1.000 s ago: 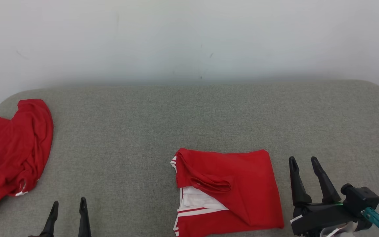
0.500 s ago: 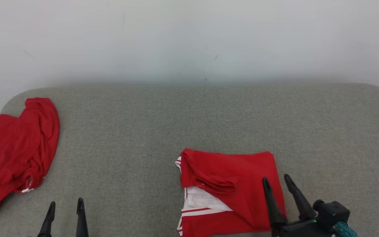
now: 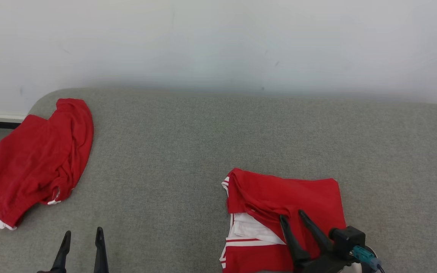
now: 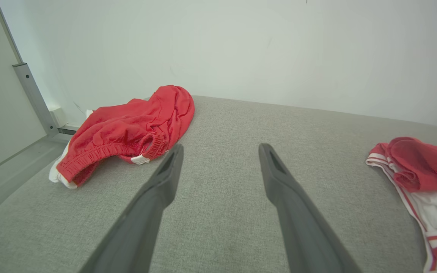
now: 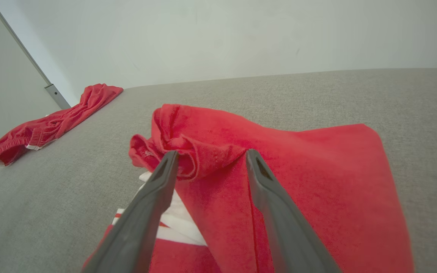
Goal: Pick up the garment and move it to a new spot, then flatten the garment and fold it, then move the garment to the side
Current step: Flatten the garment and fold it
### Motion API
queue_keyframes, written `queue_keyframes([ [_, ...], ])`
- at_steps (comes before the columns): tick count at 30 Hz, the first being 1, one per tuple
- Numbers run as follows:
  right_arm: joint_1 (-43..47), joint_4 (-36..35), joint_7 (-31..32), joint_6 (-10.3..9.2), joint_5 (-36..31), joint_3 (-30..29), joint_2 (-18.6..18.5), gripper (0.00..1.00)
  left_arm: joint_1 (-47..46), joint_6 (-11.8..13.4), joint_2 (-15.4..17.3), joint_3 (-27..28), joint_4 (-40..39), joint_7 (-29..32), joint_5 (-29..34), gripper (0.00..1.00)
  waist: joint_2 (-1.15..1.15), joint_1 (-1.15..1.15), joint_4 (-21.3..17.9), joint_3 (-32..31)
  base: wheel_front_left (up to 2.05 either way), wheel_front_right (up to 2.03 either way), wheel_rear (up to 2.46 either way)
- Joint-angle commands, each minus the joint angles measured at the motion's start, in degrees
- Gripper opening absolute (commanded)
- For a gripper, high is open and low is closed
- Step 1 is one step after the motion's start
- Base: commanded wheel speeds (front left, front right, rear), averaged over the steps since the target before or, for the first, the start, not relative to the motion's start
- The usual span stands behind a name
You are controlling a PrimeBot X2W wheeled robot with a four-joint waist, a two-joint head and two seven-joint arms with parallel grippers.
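Observation:
A folded red garment with white stripes and a white inner layer lies flat on the grey fabric surface, right of centre. It has a bunched fold on its left part. My right gripper is open over the garment's near half, its fingertips just short of that bunched fold, with nothing between the fingers. The right wrist view shows this gripper with red cloth under and beyond it. My left gripper stands open over bare grey fabric at the lower left, also seen as the gripper in its own wrist view.
A second red garment, crumpled, with white trim, lies at the surface's far left corner and overhangs its edge. A pale wall runs along the back. A metal rail and floor lie beyond the left edge.
The head camera has turned, shifting the whole picture to the right. My right gripper has moved from beside the folded garment's right edge to over the garment. The left gripper has moved slightly to the left.

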Motion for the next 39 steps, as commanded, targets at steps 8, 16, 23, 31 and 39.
queue_keyframes([
  [8,-3.2,4.2,0.0,-0.14,0.5,2.0,1.1,0.00,-0.4,0.3,-0.1,0.2,0.2,-0.2,-1.0,1.00,0.00,0.00,1.3,1.0,0.00,0.00,0.00],
  [16,1.0,-1.6,0.3,-0.14,7.4,4.4,2.4,0.00,-0.4,0.2,-0.1,0.2,0.6,-0.2,-1.1,1.00,0.00,0.00,1.1,1.1,0.00,0.00,0.00],
  [23,5.3,-8.0,3.5,-0.14,12.5,8.4,3.0,1.00,-0.8,0.2,0.0,0.1,1.1,-0.2,-1.3,1.00,0.00,0.00,0.2,1.4,0.00,0.00,0.00],
  [31,8.3,-14.4,2.3,-0.14,9.9,6.9,1.1,1.00,-0.4,0.2,-0.1,0.6,0.8,-0.2,-1.3,1.00,0.00,0.00,-1.0,0.8,0.00,0.00,0.00],
  [39,9.9,-19.7,0.3,-0.14,5.4,-0.5,1.1,1.00,0.3,0.3,0.0,0.4,0.2,-0.2,-1.3,1.00,0.00,0.00,-2.4,0.2,0.00,0.00,0.00],
])
